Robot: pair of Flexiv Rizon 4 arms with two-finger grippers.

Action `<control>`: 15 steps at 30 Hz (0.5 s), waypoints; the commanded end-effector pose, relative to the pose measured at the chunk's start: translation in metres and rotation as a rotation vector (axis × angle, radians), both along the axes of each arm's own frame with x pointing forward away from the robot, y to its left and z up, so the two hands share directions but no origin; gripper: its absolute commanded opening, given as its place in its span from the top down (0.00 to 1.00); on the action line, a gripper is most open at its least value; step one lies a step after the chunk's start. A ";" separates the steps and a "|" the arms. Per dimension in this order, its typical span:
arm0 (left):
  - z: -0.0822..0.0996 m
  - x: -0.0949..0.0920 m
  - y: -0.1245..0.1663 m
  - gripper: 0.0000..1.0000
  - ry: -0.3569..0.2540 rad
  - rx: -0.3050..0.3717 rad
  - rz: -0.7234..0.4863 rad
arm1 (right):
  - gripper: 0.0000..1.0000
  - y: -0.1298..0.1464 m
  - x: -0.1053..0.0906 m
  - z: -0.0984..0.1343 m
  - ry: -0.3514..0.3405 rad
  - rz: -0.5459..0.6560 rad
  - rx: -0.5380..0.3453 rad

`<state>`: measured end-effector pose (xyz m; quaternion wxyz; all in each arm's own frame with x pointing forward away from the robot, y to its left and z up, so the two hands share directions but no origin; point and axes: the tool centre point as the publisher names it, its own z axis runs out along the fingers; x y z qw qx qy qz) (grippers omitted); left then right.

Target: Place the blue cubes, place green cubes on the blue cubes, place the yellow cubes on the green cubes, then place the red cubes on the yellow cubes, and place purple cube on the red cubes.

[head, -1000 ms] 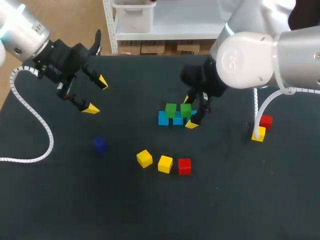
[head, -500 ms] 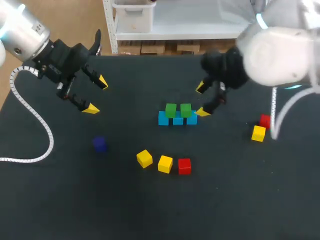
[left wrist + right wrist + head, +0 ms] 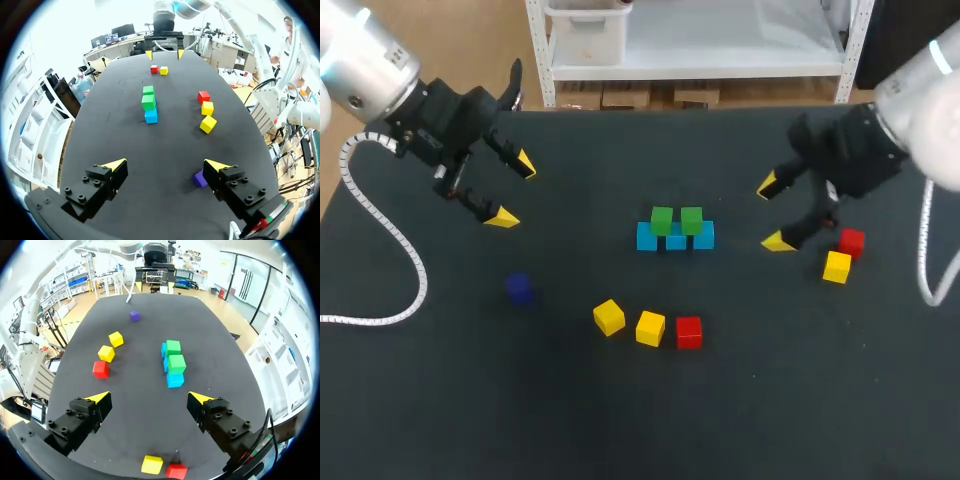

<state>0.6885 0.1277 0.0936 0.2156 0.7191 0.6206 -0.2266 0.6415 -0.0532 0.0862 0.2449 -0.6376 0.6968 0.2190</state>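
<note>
Near the table's [image 3: 740,420] front edge, two yellow cubes [image 3: 609,317] lie beside a red cube [image 3: 689,332]; mid-table, green cubes [image 3: 663,221] sit atop the blue cubes [image 3: 676,240]. Both right gripper [image 3: 772,213] and left gripper [image 3: 513,190] gape wide, empty; lowering a yellow off-centre could topple the greens.

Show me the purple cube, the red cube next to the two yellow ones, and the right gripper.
purple cube [image 3: 520,288]: head view, its top face.
red cube [image 3: 689,331]: head view, its top face.
right gripper [image 3: 772,213]: head view, midway between its yellow tips.
</note>
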 end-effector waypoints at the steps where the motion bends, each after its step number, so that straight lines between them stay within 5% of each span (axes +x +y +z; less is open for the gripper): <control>1: -0.001 0.001 0.001 0.00 -0.001 -0.003 -0.004 | 0.00 -0.014 -0.017 0.002 -0.017 -0.028 0.002; 15: -0.001 0.001 0.001 0.00 -0.001 -0.003 -0.004 | 0.00 -0.049 -0.036 0.001 -0.007 -0.081 0.119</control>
